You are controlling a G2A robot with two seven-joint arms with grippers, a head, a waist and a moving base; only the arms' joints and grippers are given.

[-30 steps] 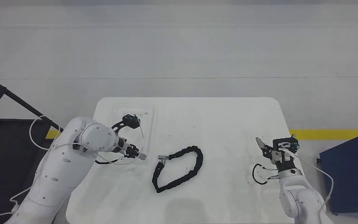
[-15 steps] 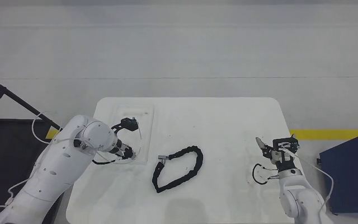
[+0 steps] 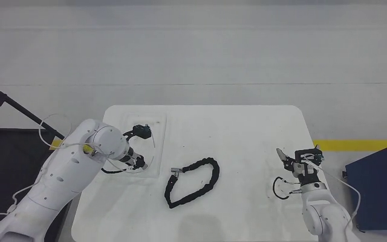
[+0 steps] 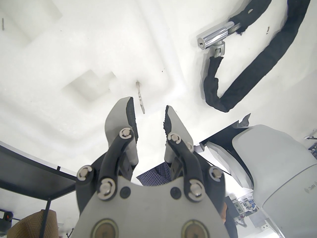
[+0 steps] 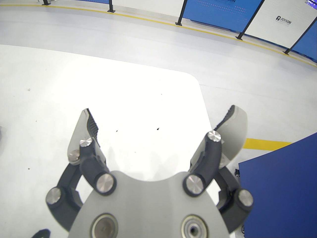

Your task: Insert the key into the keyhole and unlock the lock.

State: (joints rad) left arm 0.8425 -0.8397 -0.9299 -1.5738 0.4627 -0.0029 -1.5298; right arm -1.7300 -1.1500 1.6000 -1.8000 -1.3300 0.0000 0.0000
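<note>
One key (image 4: 140, 97), one chain lock (image 3: 193, 180), one foam tray (image 3: 154, 121), one table (image 3: 254, 151), and two claws: left claw (image 4: 148, 104), right claw (image 5: 159, 110).

A broad stretch of bare table (image 3: 254, 145) was seen right of centre in the top view, between the chain lock (image 3: 202, 163) at centre and the wide-spread right gripper (image 5: 159, 110) at the right edge. At left, the foam tray (image 3: 156, 118) was occupied by the left gripper (image 4: 148, 110), its parted fingers flanking the key (image 4: 140, 97) with a gap on each side. The lock cylinder (image 4: 213, 38) was left unblocked at its keyhole end, which faced the tray.
</note>
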